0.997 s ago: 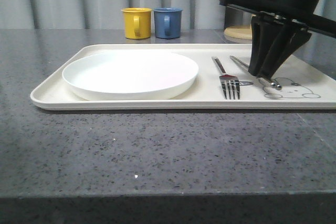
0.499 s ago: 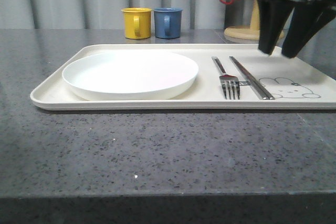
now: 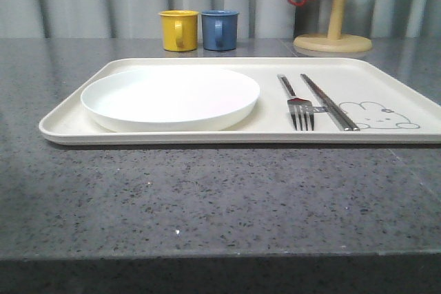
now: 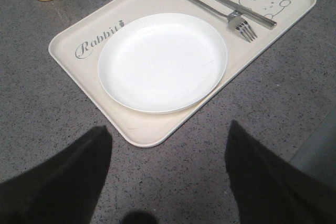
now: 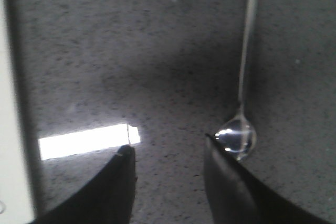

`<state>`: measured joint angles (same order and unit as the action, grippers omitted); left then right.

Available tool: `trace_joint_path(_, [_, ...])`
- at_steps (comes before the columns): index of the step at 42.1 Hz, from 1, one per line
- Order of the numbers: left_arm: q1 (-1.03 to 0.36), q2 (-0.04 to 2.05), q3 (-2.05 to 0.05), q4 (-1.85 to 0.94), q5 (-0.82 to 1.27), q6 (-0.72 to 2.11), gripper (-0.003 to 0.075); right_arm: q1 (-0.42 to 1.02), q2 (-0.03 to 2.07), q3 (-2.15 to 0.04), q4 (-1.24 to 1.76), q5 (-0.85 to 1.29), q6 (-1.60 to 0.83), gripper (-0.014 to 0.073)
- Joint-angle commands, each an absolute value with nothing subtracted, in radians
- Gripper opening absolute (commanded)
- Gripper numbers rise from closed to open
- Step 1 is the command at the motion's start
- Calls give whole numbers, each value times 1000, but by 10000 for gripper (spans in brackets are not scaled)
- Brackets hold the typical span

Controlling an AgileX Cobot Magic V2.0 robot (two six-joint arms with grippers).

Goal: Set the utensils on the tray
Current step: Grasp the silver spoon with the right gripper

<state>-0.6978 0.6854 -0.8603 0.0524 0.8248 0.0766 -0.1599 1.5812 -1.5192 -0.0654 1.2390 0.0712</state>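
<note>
Hovering over bare countertop, the right gripper (image 5: 168, 153) stands parted and empty. The spoon (image 5: 243, 93) lies just beside one fingertip (image 5: 218, 148), bowl nearest, its handle running straight away from the gripper. Judged the right arm's pick. The left gripper (image 4: 168, 140) hangs wide apart, empty, near the tray's (image 4: 142, 136) long edge. On the tray: plate (image 3: 170, 96) toward one end, fork (image 3: 298, 102) and chopsticks (image 3: 329, 101) parallel beside it.
</note>
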Motion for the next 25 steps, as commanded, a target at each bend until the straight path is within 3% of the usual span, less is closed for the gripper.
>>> trace_joint_path(1, [-704,689,-887,49,753,67,461,-225,1578,-1548,-76,1268,50,344])
trace_joint_path(25, [-704,689,-887,49,753,67,461,-332,1765,-1548,-33,1142,31,343])
